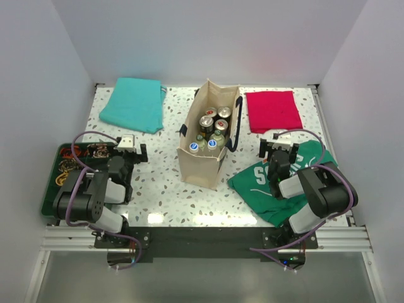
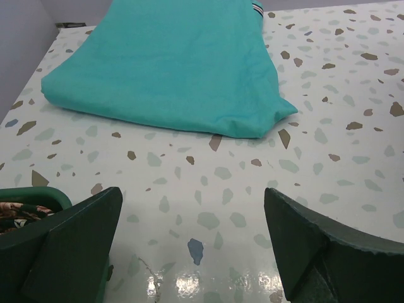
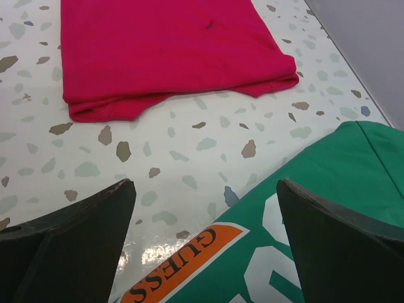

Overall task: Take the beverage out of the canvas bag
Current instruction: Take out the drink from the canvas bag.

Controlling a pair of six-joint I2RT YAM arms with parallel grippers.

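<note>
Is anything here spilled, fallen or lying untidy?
Nothing is spilled; the canvas bag stands upright with drinks inside. Only the green shirt at the near right lies rumpled, unlike the flat-folded teal cloth and red cloth.

The canvas bag (image 1: 203, 165) stands upright with its mouth open in the middle of the counter (image 1: 161, 186). It is a tall beige tote with a rectangular base and a dark navy strap hanging down each long side. Inside, the beverages (image 1: 210, 129) stand packed close together: cans toward the far end, capped bottles toward the near end
</note>
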